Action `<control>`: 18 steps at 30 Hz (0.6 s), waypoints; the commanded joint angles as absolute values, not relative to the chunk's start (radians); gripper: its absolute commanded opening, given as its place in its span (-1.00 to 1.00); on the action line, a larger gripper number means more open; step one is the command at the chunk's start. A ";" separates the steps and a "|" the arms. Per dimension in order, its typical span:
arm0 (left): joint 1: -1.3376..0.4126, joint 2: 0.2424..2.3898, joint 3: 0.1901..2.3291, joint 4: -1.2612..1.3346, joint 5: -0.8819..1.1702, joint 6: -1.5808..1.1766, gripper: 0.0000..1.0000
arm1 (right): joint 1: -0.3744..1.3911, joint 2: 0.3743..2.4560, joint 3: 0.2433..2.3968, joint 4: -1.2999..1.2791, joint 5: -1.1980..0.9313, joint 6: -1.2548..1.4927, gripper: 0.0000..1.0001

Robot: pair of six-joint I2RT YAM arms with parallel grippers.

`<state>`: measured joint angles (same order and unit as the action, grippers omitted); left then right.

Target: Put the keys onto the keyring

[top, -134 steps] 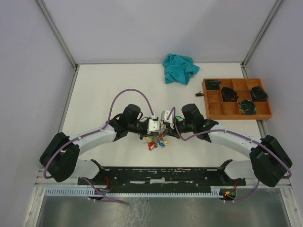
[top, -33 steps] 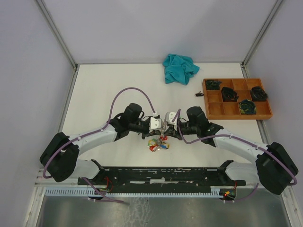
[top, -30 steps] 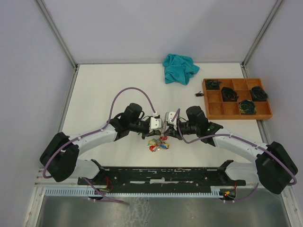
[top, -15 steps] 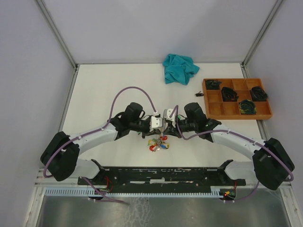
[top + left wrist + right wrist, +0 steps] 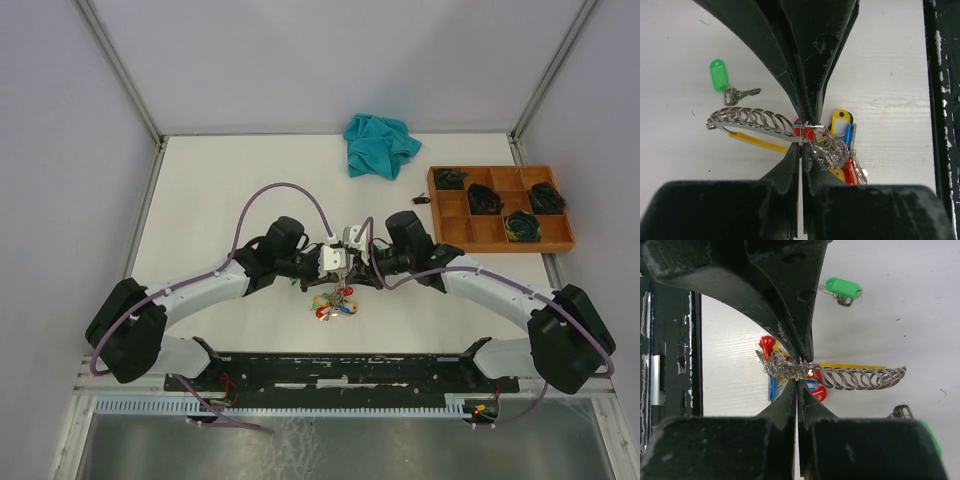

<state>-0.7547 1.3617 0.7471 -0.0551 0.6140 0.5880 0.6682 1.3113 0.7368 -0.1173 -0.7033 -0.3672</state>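
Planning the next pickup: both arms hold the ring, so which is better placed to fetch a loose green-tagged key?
Probably the right pincer: a green-tagged key lies close beside it, another ahead. The left pincer, also shut on the keyring, sees one farther off and could hold.

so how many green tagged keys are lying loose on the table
2. One green-tagged key lies at the top of the right wrist view, right of centre; a second green-tagged key sits at its lower right edge, partly cut off. Others may be hidden.

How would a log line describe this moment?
left tool: shut on keyring | right tool: shut on keyring | green-tag key: loose on table
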 commanded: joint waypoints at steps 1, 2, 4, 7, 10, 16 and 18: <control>-0.796 1.371 0.788 -0.070 0.584 0.611 -0.95 | 0.687 1.339 0.819 -0.066 -0.738 -0.368 -0.98; -0.799 1.371 0.788 -0.074 0.584 0.614 -0.95 | 0.687 1.346 0.826 -0.067 -0.742 -0.369 -0.98; -0.803 1.372 0.788 -0.078 0.589 0.619 -0.95 | 0.687 1.358 0.833 -0.059 -0.745 -0.371 -0.95; -0.804 1.369 0.788 -0.079 0.596 0.620 -0.95 | 0.688 1.366 0.832 -0.040 -0.747 -0.373 -0.93; -0.805 1.362 0.780 -0.065 0.613 0.616 -0.95 | 0.687 1.368 0.827 -0.033 -0.747 -0.377 -0.91; -0.804 1.372 0.781 -0.050 0.678 0.603 -0.95 | 0.687 1.360 0.808 0.004 -0.768 -0.380 -0.98; -0.804 1.363 0.770 -0.028 0.708 0.597 -0.95 | 0.686 1.361 0.802 0.015 -0.775 -0.383 -0.98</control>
